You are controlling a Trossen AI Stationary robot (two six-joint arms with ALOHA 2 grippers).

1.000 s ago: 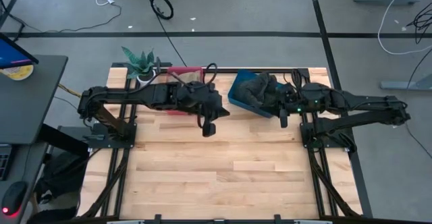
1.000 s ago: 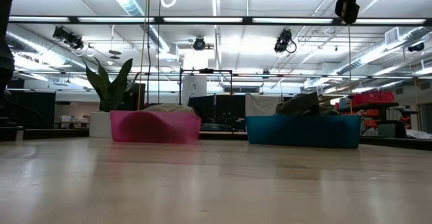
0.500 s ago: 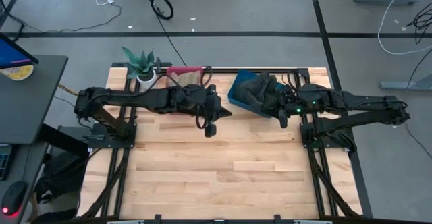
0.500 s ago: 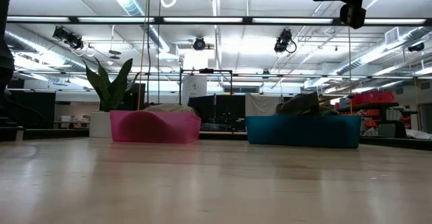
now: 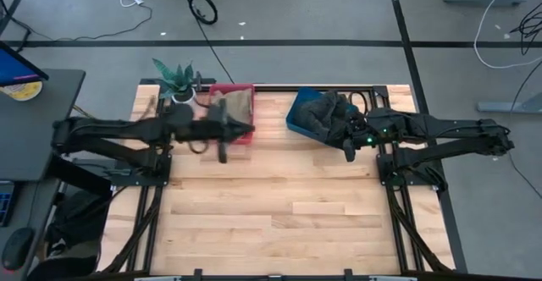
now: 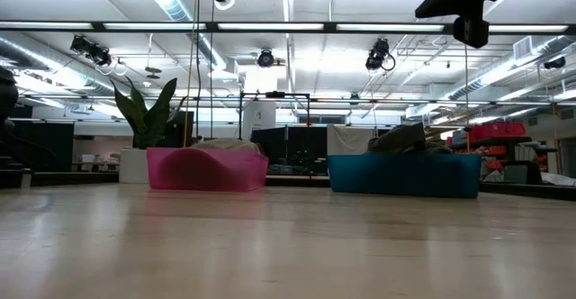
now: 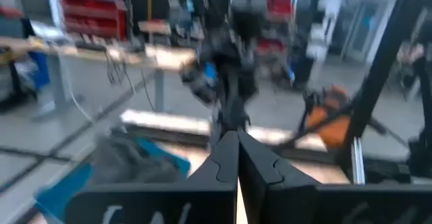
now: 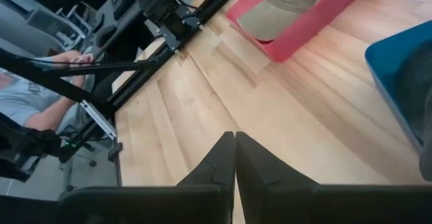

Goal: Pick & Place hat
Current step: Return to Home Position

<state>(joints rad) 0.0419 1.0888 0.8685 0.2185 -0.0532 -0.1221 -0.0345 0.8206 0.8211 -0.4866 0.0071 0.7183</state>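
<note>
high view is showing the black caps [image 5: 326, 110] lying heaped in the blue bin [image 5: 292, 122] at the far side of the table [image 5: 279, 205], and none of them are lying out on the wood. a tan cap [image 5: 237, 105] is sitting in the pink bin [image 5: 230, 87] beside it. low view is showing the dark heap poking up over the blue bin's rim.

the right gripper [image 5: 348, 152] is hanging above the wood just beside the blue bin's near edge. its wrist view is showing the jaws pressing fully together and gripping nothing. the left gripper [image 5: 223, 151] is hanging in front of the pink bin, and its jaws are likewise meeting tip to tip with nothing between them.

judging from how things are lying, the sorting is looking finished and the left arm is heading for rest.

if a cap were needing another lift, it would probably be handling as a light, soft thing. the cloth crown is slumping and folding where it is lying, so it would be giving way under a pinch, while the brim would likely be staying stiffer. the brim's edge, or a gathered fold of crown cloth, is looking like the surest place to grip. with the caps piled on each other, a deep pinch could be catching 2 at once.
</note>
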